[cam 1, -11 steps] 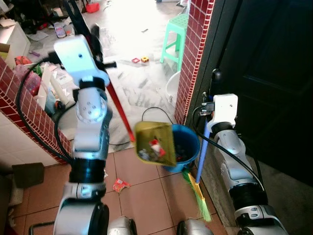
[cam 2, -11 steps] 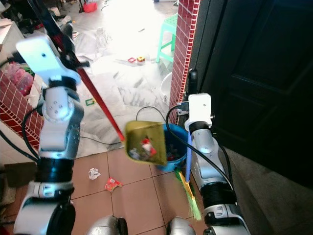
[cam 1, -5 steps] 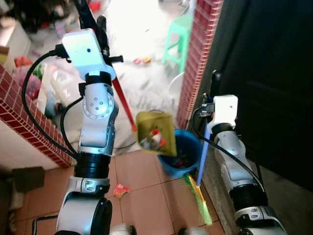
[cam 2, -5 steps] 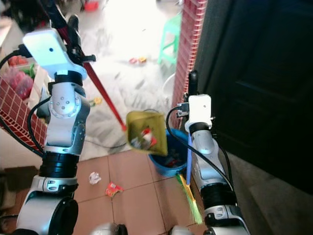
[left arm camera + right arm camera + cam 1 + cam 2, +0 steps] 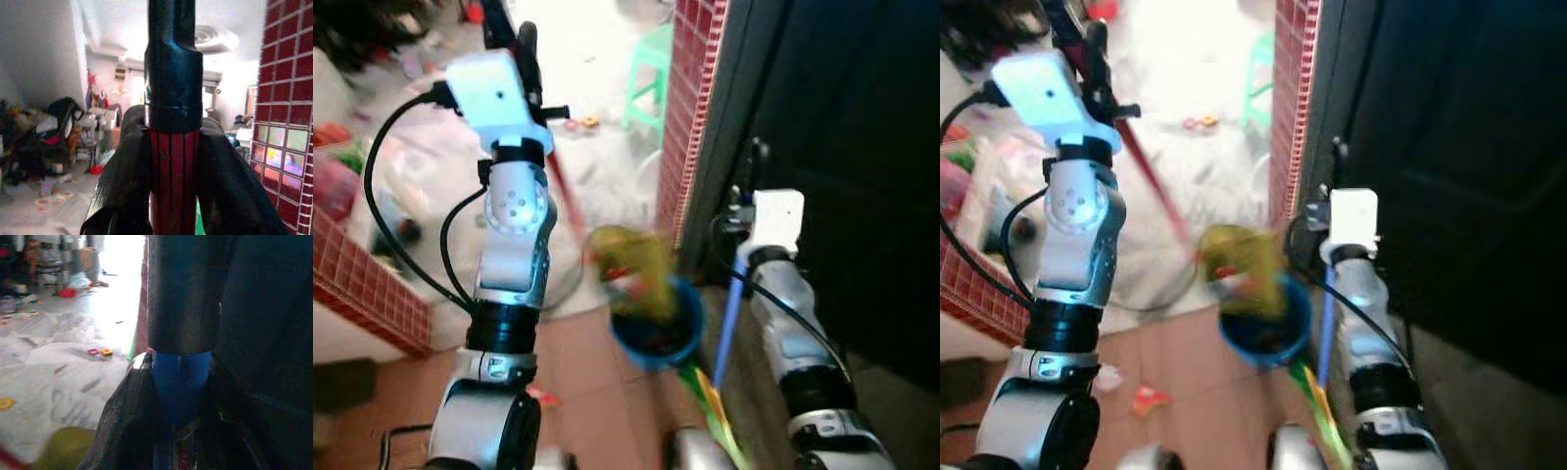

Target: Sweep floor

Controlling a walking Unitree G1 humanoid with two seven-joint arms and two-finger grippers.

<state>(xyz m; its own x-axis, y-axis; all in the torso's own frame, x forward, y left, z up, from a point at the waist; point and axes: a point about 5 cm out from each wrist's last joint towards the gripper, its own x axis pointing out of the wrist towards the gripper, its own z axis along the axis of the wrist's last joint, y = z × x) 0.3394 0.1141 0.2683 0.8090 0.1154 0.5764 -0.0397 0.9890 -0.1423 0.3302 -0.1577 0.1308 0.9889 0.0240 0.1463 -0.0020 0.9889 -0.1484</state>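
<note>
Head views: the dustpan (image 5: 631, 272), loaded, hung tilted just above the blue bin (image 5: 658, 331), its red handle (image 5: 1151, 186) slanting up to the left gripper (image 5: 524, 49); the right gripper (image 5: 756, 162) kept the broom (image 5: 724, 333) upright beside the bin.

Left wrist: fingers (image 5: 122, 166) pinched the handle.

Right wrist: fingers (image 5: 122, 426) pinched the blue broomstick.

No writing was legible.

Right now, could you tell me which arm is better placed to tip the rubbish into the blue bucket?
Left: its gripper grips the red handle of the dustpan over the bucket.
</note>
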